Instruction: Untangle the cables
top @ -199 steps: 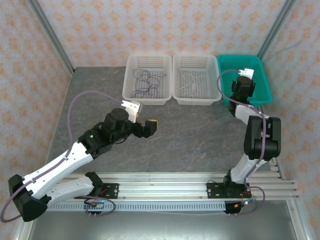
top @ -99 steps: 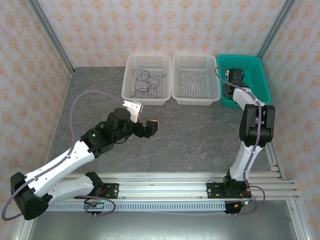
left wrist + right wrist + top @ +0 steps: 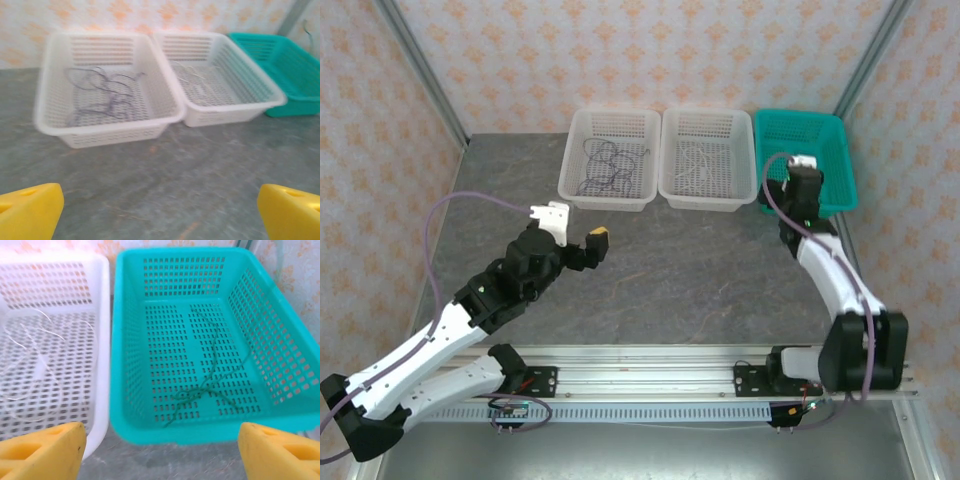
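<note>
- A table (image 3: 700, 270) with a grey, stone-patterned top.
- A left white basket (image 3: 605, 201) of perforated plastic stands at the far side of the table, its rim rounded at the corners.
- A middle white basket (image 3: 705, 204) of the same make sits just beside it, long sides close together.
- A teal basket (image 3: 846, 165), also perforated, ends the row on the right, hard against the middle one.
- Wallpaper (image 3: 650, 50), pale with a repeating orange flower motif, covers the back and both side walls.
- A metal post (image 3: 420, 70) slants up at each back corner.
- A metal rail (image 3: 650, 365) runs along the table's near edge.
</note>
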